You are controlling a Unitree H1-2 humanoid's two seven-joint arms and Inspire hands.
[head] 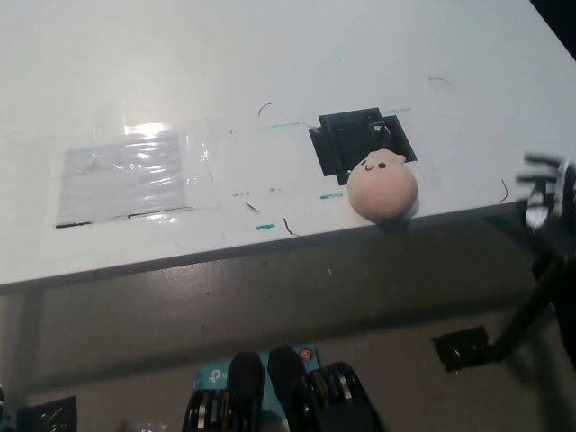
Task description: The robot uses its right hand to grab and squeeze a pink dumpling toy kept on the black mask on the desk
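1. So far we see nothing of the grab done: the pink dumpling toy (pixel 382 185) sits free on the desk (pixel 270 72), round and unsquashed, with no hand on it.
2. Taking the black mask (pixel 362 140) as our landmark, the toy rests on the mask's near right corner, overlapping its edge and spilling onto the white desk, close to the desk's front edge.
3. Our right hand (pixel 547 191) shows to the right of the mask, apart from the toy, near the desk's front edge. It is blurred; we cannot tell whether its fingers are spread or pressed together.
4. Our left hand does not show at all.
5. To the left of the mask, well apart, lies a taped plastic sheet (pixel 126 178), of no part in the job.
6. What is left, as we judge it: bring the right hand over to the toy, close around it, and squeeze. That is the whole task.
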